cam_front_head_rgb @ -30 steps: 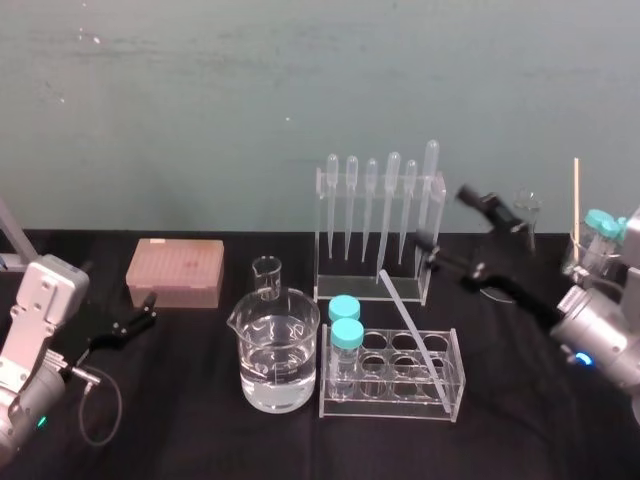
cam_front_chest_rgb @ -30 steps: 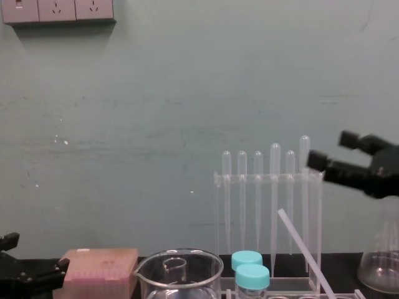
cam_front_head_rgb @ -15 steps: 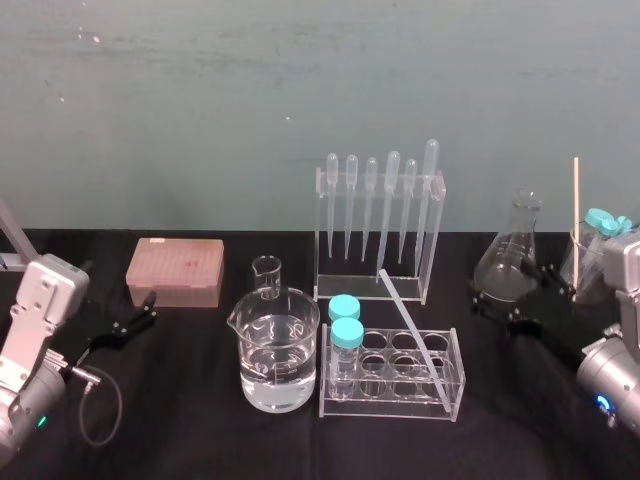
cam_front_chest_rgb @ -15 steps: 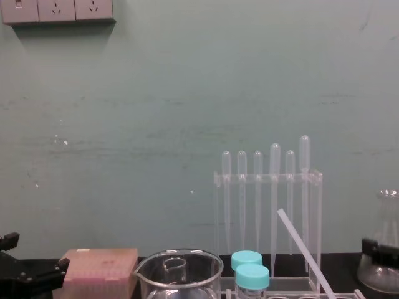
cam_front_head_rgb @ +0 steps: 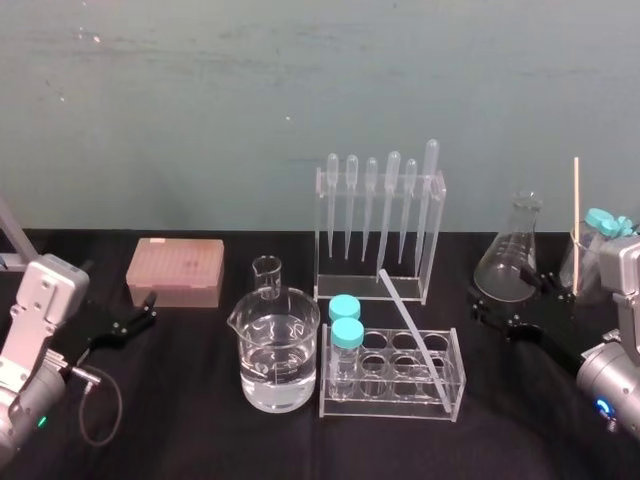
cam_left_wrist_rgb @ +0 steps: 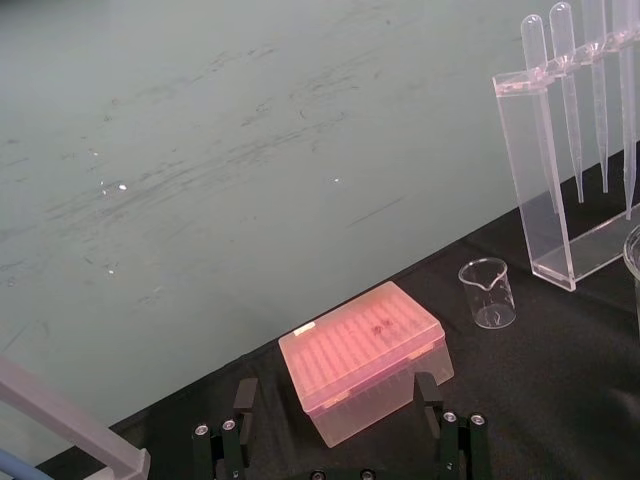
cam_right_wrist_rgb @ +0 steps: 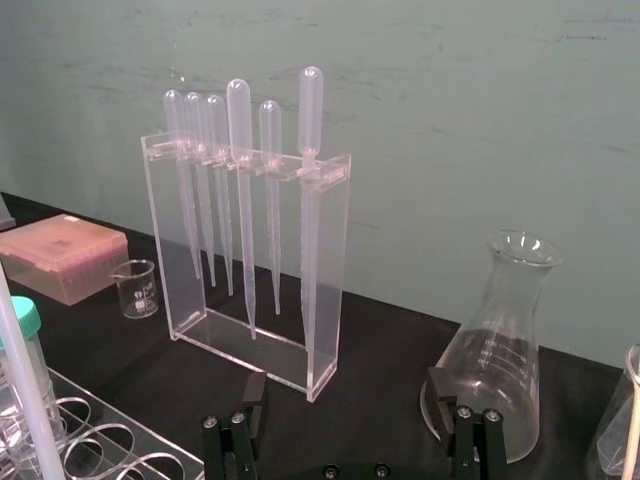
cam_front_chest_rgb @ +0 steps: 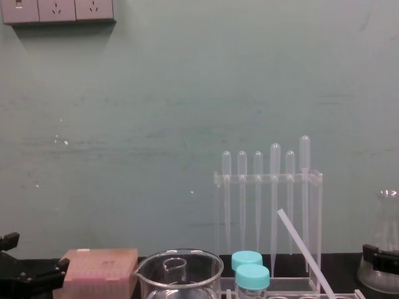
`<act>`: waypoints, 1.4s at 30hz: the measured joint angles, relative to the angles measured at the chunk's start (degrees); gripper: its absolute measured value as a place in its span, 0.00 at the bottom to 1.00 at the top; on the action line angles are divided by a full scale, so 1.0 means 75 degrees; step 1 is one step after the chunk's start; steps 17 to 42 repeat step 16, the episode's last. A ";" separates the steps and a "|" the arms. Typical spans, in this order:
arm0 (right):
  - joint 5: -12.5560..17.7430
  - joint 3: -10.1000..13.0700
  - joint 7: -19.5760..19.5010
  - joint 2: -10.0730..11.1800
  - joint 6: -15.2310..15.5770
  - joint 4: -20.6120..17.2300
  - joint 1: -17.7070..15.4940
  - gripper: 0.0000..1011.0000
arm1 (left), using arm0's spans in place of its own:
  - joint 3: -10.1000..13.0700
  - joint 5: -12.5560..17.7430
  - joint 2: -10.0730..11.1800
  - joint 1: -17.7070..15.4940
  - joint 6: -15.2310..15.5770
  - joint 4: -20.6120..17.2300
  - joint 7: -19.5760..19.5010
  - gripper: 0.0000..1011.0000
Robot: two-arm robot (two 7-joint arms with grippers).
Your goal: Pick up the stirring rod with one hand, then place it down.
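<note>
My right gripper (cam_front_head_rgb: 490, 308) sits low over the counter (cam_front_head_rgb: 200, 440), jaws spread wide and empty. The left gripper (cam_front_head_rgb: 143, 312), likewise wide and empty, is parked far to the left. The rod (cam_front_head_rgb: 412, 322) leans in the rack (cam_front_head_rgb: 390, 405) just left of my right gripper, which is much the nearer arm. Its long axis slants from a low near-right end, probably seated in a rack hole, up and away to the left. The flask (cam_front_head_rgb: 510, 260) stands behind the right gripper.
</note>
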 joint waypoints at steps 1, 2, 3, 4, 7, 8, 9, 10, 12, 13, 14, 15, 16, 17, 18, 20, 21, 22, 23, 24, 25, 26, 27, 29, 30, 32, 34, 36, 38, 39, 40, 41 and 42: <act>-0.0001 0.0000 -0.0004 0.0001 -0.0003 -0.0002 -0.0001 0.99 | 0.0000 0.0000 0.0000 0.0000 0.0000 0.0000 0.0000 0.99; -0.0002 0.0001 -0.0006 0.0001 -0.0005 -0.0003 -0.0001 0.99 | 0.0000 0.0000 0.0000 0.0000 0.0000 0.0000 0.0000 0.99; -0.0003 0.0001 -0.0008 0.0002 -0.0006 -0.0004 -0.0002 0.99 | 0.0000 0.0000 0.0000 0.0000 0.0000 0.0000 0.0000 0.99; -0.0005 0.0001 -0.0011 0.0003 -0.0009 -0.0006 -0.0003 0.99 | 0.0000 0.0000 0.0000 0.0000 0.0000 0.0000 0.0000 0.99; -0.0009 0.0001 -0.0016 0.0004 -0.0015 -0.0009 -0.0005 0.99 | 0.0000 0.0000 0.0000 0.0000 0.0000 0.0000 0.0000 0.99; -0.0010 0.0002 -0.0017 0.0005 -0.0017 -0.0010 -0.0006 0.99 | 0.0000 0.0000 0.0000 0.0000 0.0000 0.0000 0.0000 0.99; -0.0011 0.0001 -0.0018 0.0005 -0.0019 -0.0011 -0.0006 0.99 | 0.0000 0.0000 0.0000 0.0000 0.0000 0.0000 0.0000 0.99; -0.0011 0.0002 -0.0019 0.0005 -0.0020 -0.0012 -0.0007 0.99 | 0.0000 0.0000 0.0000 0.0000 0.0000 0.0000 0.0000 0.99; -0.0012 0.0002 -0.0023 0.0005 -0.0025 -0.0013 -0.0007 0.99 | 0.0000 0.0000 0.0000 0.0000 0.0000 0.0000 0.0000 0.99; -0.0012 0.0002 -0.0024 0.0005 -0.0026 -0.0014 -0.0007 0.99 | 0.0000 0.0000 0.0000 0.0000 0.0000 0.0000 0.0000 0.99; -0.0012 0.0002 -0.0027 0.0005 -0.0027 -0.0015 -0.0007 0.99 | 0.0000 0.0000 0.0000 0.0000 0.0000 0.0000 0.0000 0.99; -0.0012 0.0002 -0.0027 0.0005 -0.0028 -0.0015 -0.0007 0.99 | 0.0000 0.0000 0.0000 0.0000 0.0000 0.0000 0.0000 0.99; -0.0012 0.0002 -0.0028 0.0005 -0.0029 -0.0016 -0.0008 0.99 | 0.0000 0.0000 0.0000 0.0000 0.0000 0.0000 0.0000 0.99; -0.0012 0.0002 -0.0028 0.0005 -0.0029 -0.0016 -0.0008 0.99 | 0.0000 0.0000 0.0000 0.0000 0.0000 0.0000 0.0000 0.99; -0.0012 0.0002 -0.0028 0.0005 -0.0029 -0.0016 -0.0008 0.99 | 0.0000 0.0000 0.0000 0.0000 0.0000 0.0000 0.0000 0.99; -0.0012 0.0002 -0.0028 0.0005 -0.0029 -0.0016 -0.0008 0.99 | 0.0000 0.0000 0.0000 0.0000 0.0000 0.0000 0.0000 0.99; -0.0012 0.0002 -0.0028 0.0005 -0.0029 -0.0016 -0.0008 0.99 | 0.0000 0.0000 0.0000 0.0000 0.0000 0.0000 0.0000 0.99; -0.0012 0.0002 -0.0028 0.0005 -0.0029 -0.0016 -0.0008 0.99 | 0.0000 0.0000 0.0000 0.0000 0.0000 0.0000 0.0000 0.99; -0.0012 0.0002 -0.0028 0.0005 -0.0029 -0.0016 -0.0008 0.99 | 0.0000 0.0000 0.0000 0.0000 0.0000 0.0000 0.0000 0.99; -0.0012 0.0002 -0.0028 0.0005 -0.0029 -0.0016 -0.0008 0.99 | 0.0000 0.0000 0.0000 0.0000 0.0000 0.0000 0.0000 0.99; -0.0012 0.0002 -0.0028 0.0005 -0.0029 -0.0016 -0.0008 0.99 | 0.0000 0.0000 0.0000 0.0000 0.0000 0.0000 0.0000 0.99; -0.0012 0.0002 -0.0028 0.0005 -0.0029 -0.0016 -0.0008 0.99 | 0.0000 0.0000 0.0000 0.0000 0.0000 0.0000 0.0000 0.99; -0.0012 0.0002 -0.0028 0.0005 -0.0029 -0.0016 -0.0008 0.99 | 0.0000 0.0000 0.0000 0.0000 0.0000 0.0000 0.0000 0.99; -0.0012 0.0002 -0.0028 0.0005 -0.0029 -0.0016 -0.0008 0.99 | 0.0000 0.0000 0.0000 0.0000 0.0000 0.0000 0.0000 0.99; -0.0012 0.0002 -0.0028 0.0005 -0.0029 -0.0016 -0.0008 0.99 | 0.0000 0.0000 0.0000 0.0000 0.0000 0.0000 0.0000 0.99; -0.0012 0.0002 -0.0028 0.0005 -0.0029 -0.0016 -0.0008 0.99 | 0.0000 0.0000 0.0000 0.0000 0.0000 0.0000 0.0000 0.99; -0.0012 0.0002 -0.0028 0.0005 -0.0029 -0.0016 -0.0008 0.99 | 0.0000 0.0000 0.0000 0.0000 0.0000 0.0000 0.0000 0.99; -0.0012 0.0002 -0.0028 0.0005 -0.0029 -0.0016 -0.0008 0.99 | 0.0000 0.0000 0.0000 0.0000 0.0000 0.0000 0.0000 0.99; -0.0012 0.0002 -0.0028 0.0005 -0.0029 -0.0016 -0.0008 0.99 | 0.0000 0.0000 0.0000 0.0000 0.0000 0.0000 0.0000 0.99; -0.0012 0.0002 -0.0028 0.0005 -0.0029 -0.0016 -0.0008 0.99 | 0.0000 0.0000 0.0000 0.0000 0.0000 0.0000 0.0000 0.99; -0.0012 0.0002 -0.0028 0.0005 -0.0029 -0.0016 -0.0008 0.99 | 0.0000 0.0000 0.0000 0.0000 0.0000 0.0000 0.0000 0.99; -0.0012 0.0002 -0.0028 0.0005 -0.0029 -0.0016 -0.0008 0.99 | 0.0000 0.0000 0.0000 0.0000 0.0000 0.0000 0.0000 0.99; -0.0012 0.0002 -0.0028 0.0005 -0.0029 -0.0016 -0.0008 0.99 | 0.0000 0.0000 0.0000 0.0000 0.0000 0.0000 0.0000 0.99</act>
